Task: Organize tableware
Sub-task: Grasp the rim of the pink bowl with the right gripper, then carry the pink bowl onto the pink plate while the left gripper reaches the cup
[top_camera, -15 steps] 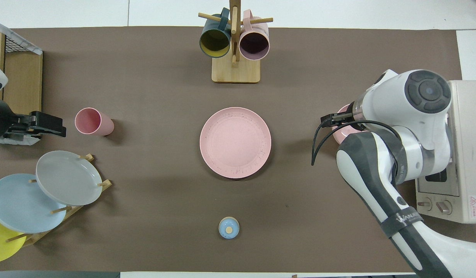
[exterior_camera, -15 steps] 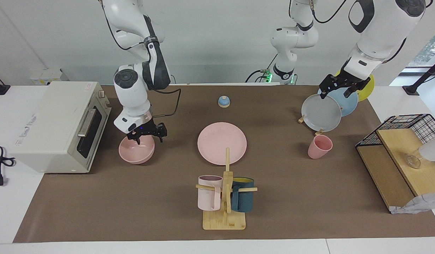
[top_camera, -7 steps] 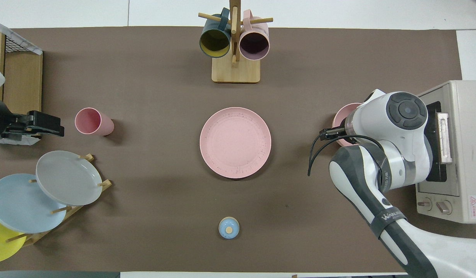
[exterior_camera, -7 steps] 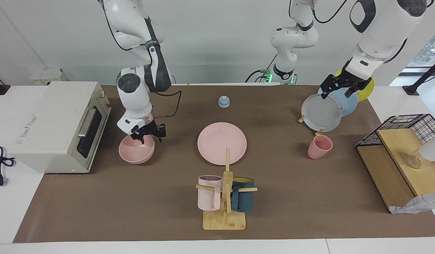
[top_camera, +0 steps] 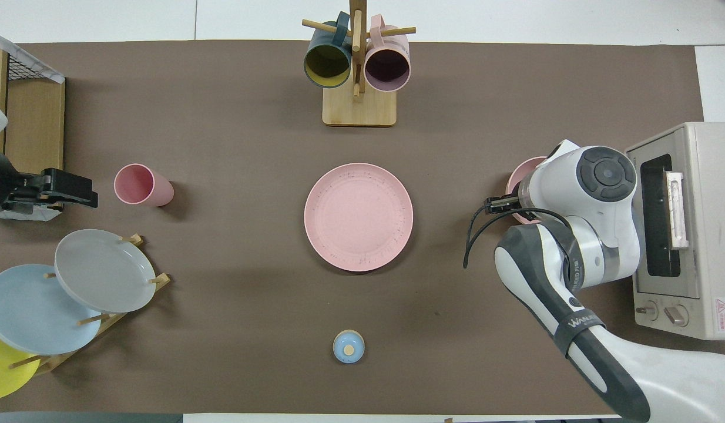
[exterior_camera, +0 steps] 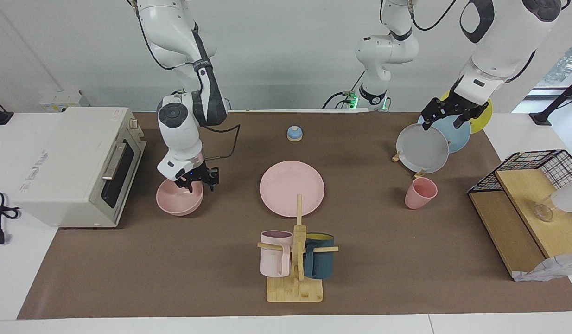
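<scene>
The pink plate (exterior_camera: 292, 188) lies flat at the middle of the table. The pink bowl (exterior_camera: 177, 202) stands upright toward the right arm's end, beside the oven. My right gripper (exterior_camera: 196, 184) is open and low over the bowl's rim on the side nearer to the robots. In the overhead view the right wrist hides most of the bowl (top_camera: 518, 176). The pink cup (exterior_camera: 420, 192) stands upright toward the left arm's end. My left gripper (exterior_camera: 442, 119) is open, empty and raised over the plate rack, apart from the cup.
A toaster oven (exterior_camera: 68, 162) stands at the right arm's end. A rack of grey, blue and yellow plates (exterior_camera: 422, 148) stands near the left arm. A mug tree (exterior_camera: 296, 260) with two handled mugs stands farther out than the plate. There are also a small blue bell (exterior_camera: 294, 133) and a wire shelf (exterior_camera: 531, 204).
My right arm's gripper has come down toward the bowl's rim. The left gripper has not moved.
</scene>
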